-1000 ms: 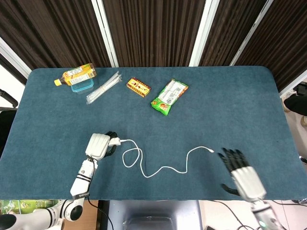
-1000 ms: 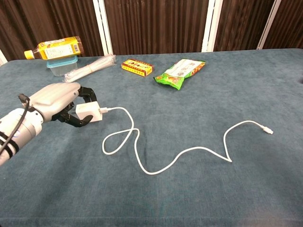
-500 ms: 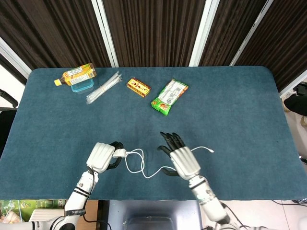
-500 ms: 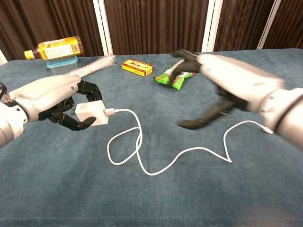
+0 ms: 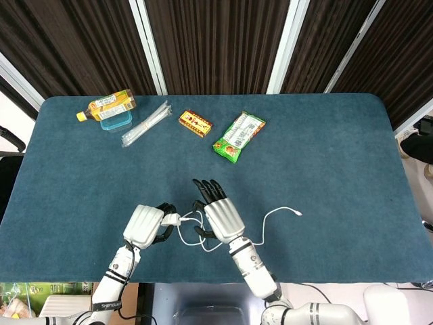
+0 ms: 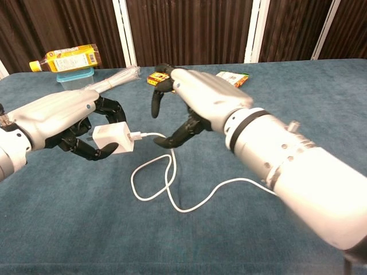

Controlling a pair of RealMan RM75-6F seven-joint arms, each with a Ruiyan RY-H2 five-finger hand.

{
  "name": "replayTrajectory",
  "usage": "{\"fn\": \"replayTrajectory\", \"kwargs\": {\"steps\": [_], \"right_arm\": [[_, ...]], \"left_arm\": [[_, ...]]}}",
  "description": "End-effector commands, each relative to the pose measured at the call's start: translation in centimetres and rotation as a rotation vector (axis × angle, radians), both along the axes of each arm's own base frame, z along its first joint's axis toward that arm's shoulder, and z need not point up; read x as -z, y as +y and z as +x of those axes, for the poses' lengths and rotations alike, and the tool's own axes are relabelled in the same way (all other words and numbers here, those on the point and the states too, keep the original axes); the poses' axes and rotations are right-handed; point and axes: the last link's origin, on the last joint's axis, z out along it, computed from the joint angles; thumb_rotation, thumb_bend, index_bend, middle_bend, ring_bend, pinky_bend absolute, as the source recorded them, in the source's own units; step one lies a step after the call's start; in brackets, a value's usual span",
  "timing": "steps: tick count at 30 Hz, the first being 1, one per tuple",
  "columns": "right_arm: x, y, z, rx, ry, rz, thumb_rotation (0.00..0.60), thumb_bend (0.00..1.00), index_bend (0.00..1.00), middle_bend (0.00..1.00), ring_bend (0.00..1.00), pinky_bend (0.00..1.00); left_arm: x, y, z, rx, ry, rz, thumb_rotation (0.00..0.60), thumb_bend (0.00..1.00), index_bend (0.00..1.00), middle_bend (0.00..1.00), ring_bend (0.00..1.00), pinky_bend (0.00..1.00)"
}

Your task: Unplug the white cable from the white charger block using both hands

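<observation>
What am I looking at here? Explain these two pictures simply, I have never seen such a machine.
It is a robot with two arms ending in mechanical hands, at a blue table. One picture looks down from its head, the other looks forward from its chest. The left hand holds a white charger block with a white cable plugged in. The right hand is beside the plug, fingers apart, holding nothing. At the far edge lie a bottle on a plastic box, a clear wrapped bundle, a small carton and a green snack bag.
</observation>
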Motion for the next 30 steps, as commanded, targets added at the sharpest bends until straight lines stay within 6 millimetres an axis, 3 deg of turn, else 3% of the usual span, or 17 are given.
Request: {"fn": "replayTrajectory", "kwargs": {"steps": [1, 30], "right_arm": [[0.5, 0.1, 0.4, -0.004, -0.002, -0.008, 0.600, 0.38, 0.60, 0.12, 0.00, 0.00], [2.8, 0.4, 1.4, 0.033, -0.031, 0.019, 0.600, 0.42, 0.66, 0.15, 0.00, 0.00]], "left_arm": [[0.1, -0.2, 0.0, 0.004, 0.001, -0.002, 0.600, 0.58, 0.75, 0.76, 1.00, 1.00], [0.4, -1.0, 0.7, 0.047, 0.001, 0.002, 0.600, 0.58, 0.75, 0.76, 1.00, 1.00]]}}
